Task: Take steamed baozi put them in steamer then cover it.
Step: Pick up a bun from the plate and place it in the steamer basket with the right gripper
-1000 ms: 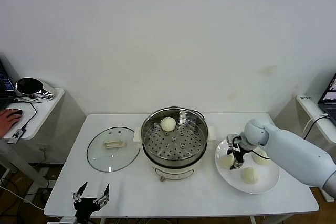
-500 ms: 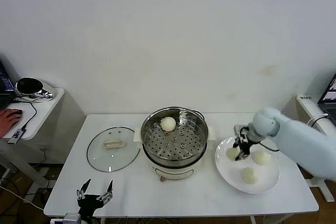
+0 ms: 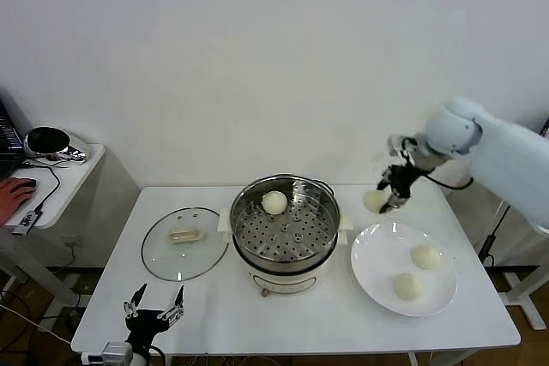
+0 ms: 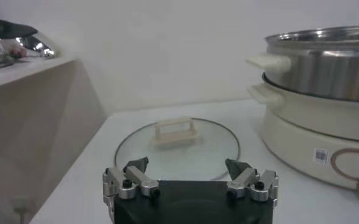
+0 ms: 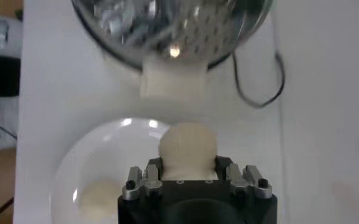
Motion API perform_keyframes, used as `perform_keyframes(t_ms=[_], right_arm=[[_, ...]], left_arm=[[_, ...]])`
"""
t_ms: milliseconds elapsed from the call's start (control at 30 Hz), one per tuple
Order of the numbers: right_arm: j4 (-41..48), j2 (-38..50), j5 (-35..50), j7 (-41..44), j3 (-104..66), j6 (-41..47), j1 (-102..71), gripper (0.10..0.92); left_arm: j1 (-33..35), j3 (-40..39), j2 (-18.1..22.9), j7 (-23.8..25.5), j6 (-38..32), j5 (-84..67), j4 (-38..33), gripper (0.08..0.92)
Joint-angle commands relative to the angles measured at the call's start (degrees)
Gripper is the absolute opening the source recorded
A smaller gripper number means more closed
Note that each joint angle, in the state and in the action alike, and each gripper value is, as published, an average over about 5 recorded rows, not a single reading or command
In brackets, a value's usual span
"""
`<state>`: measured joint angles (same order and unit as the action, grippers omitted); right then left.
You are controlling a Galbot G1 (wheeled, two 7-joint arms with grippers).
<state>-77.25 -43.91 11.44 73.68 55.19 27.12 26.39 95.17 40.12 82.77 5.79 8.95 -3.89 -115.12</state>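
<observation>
My right gripper is shut on a cream-white baozi and holds it in the air above the table, between the steamer and the white plate. In the right wrist view the baozi sits between the fingers. One baozi lies on the perforated tray at the back of the steamer. Two baozi lie on the plate. The glass cover lies flat on the table left of the steamer. My left gripper is open at the table's front left edge, facing the cover.
A side table with a dark round object stands at far left, where a person's hand rests on a mouse. The steamer's power cord lies behind the pot.
My right gripper has lifted one baozi off the plate and carried it up and back, toward the steamer's right rear. Two baozi stay on the plate. The left arm has barely moved.
</observation>
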Motion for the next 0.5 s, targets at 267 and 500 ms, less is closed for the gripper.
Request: perform_keyframes(t_ms=[267, 500], right_arm=[[8.00, -24.87, 6.81, 1.20, 5.89, 6.14, 6.56, 0.535], [10.36, -31.30, 7.22, 0.86, 9.85, 6.71, 4.86, 0.535]], left_arm=[[-0.58, 0.90, 0.37, -1.09, 2.21, 0.93, -0.86, 0.823], [-0.18, 1.87, 0.44, -1.00, 2.43, -0.21, -2.03, 0.823]])
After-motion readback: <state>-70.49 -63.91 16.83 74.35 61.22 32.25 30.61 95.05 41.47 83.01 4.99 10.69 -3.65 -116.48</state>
